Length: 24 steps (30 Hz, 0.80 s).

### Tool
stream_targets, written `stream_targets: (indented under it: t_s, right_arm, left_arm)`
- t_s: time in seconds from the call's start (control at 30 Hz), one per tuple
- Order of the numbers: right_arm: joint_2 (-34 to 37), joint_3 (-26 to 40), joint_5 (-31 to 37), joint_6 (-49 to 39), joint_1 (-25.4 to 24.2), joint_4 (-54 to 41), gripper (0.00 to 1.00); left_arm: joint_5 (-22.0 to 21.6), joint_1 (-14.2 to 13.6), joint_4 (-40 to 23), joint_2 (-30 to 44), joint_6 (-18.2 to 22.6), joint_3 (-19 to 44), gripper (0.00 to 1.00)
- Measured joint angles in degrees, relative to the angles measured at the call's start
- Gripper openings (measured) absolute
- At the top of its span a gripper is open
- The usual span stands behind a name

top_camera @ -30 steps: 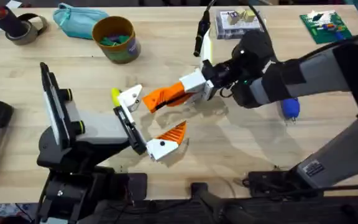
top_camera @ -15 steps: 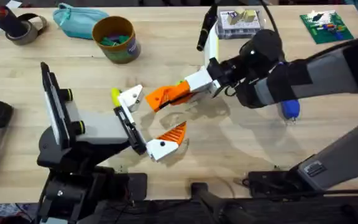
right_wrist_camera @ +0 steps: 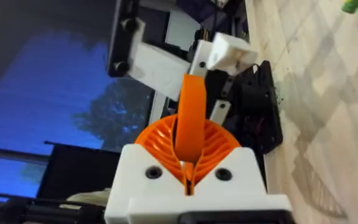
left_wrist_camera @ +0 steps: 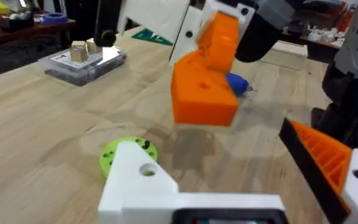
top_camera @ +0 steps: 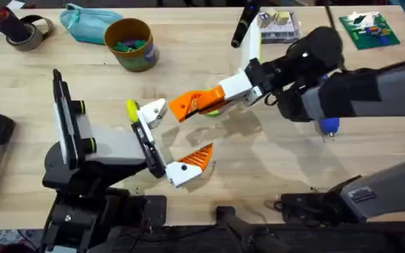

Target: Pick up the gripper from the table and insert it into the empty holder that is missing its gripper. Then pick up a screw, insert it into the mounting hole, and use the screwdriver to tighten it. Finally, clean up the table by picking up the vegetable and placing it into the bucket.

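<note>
In the overhead view, the right gripper (top_camera: 215, 98) is closed on the gripper (top_camera: 185, 107), the orange ribbed finger, and holds it in the air with its free end just beside the holder (top_camera: 151, 112), not yet touching it as far as I can tell. The holder is the empty white bracket at the tip of the left arm; the twin bracket (top_camera: 187, 163) with its own orange finger stands well apart from it, so the left gripper (top_camera: 167, 138) is wide open with nothing in it. The bucket (top_camera: 129, 43) stands at the far side of the table. In the left wrist view, the holder (left_wrist_camera: 143, 182) shows its dark hole and the orange part (left_wrist_camera: 204, 93) hangs above and beyond it. In the right wrist view, the ribbed pads (right_wrist_camera: 211, 144) press on both flat sides of the orange part (right_wrist_camera: 191, 109), which points toward the holder (right_wrist_camera: 229, 51). I judge the part to be light, stiff plastic. The ribs should prevent slipping, and a hold on the flat sides leaves the mating end free for the insertion.
</note>
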Motion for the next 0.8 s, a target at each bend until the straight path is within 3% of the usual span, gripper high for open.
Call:
stream_targets:
  t_s: [0.4,0.57,0.8]
  right_arm:
    - [-2.37,-7.02,-0.03,-4.22,0.0,-0.59,0.023]
    - [-2.29,-7.28,1.42,-6.28,0.0,-6.87,0.023]
    - [-2.28,-7.32,5.06,-8.03,0.38,-7.44,0.023]
  left_arm:
    - [0.58,0.0,-0.04,0.01,0.0,0.0,0.987]
    - [0.58,0.0,-0.04,0.0,0.0,0.0,0.987]
    - [0.59,0.0,-0.04,0.01,0.0,0.0,0.987]
